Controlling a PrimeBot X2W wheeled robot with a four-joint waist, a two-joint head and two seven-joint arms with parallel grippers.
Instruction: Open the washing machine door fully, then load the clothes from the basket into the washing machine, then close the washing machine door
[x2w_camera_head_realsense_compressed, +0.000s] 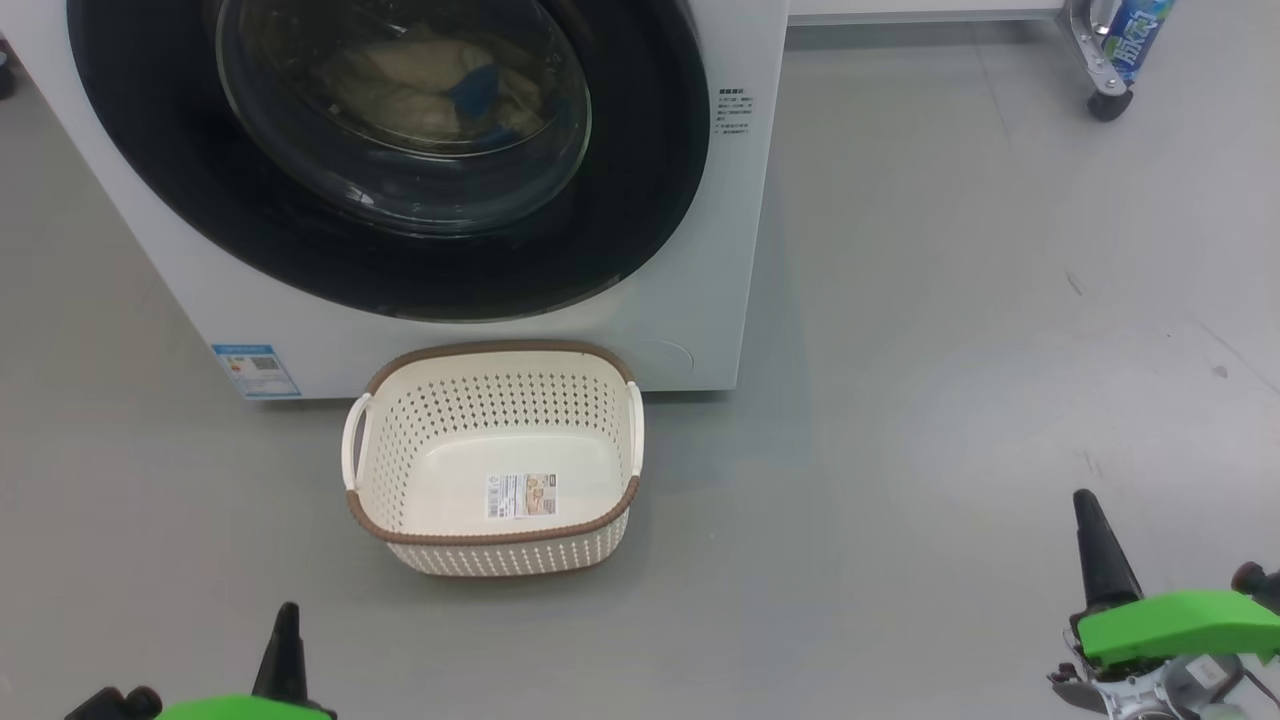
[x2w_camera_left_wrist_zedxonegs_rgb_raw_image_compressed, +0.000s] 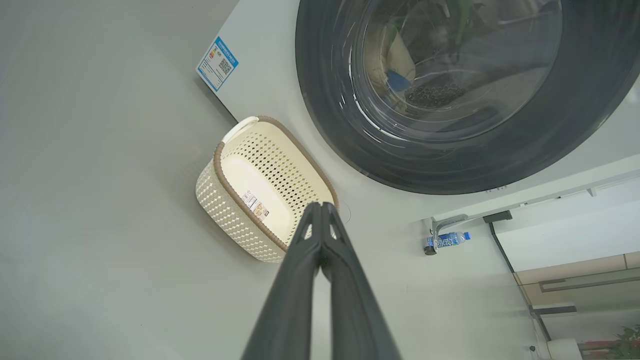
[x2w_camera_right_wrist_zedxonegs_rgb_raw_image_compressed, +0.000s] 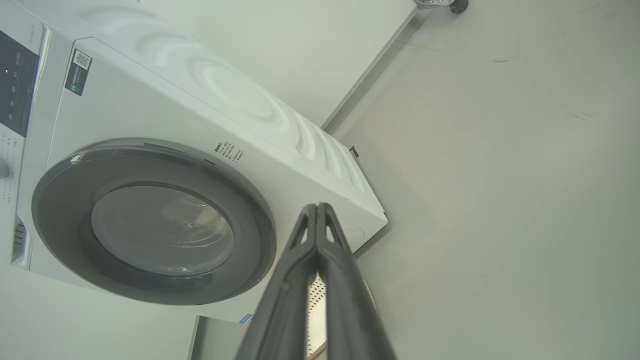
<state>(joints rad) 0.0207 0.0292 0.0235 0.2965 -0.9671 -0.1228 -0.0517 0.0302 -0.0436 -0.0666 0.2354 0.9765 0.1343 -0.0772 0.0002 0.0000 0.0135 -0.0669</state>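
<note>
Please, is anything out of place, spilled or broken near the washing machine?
Nothing looks spilled or damaged. The washing machine door sits shut and flush, the clothes lie behind its glass, and the basket stands upright and empty on the floor. Only a bottle lodged above a caster at the far right seems odd.

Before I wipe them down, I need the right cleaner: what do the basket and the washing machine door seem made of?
The basket looks like matt cream moulded plastic: even punched holes, braided-looking brown rim. The washing machine door seems a glossy black plastic ring, catching reflections, around a clear bowl, likely glass: the clothes show through.
</note>
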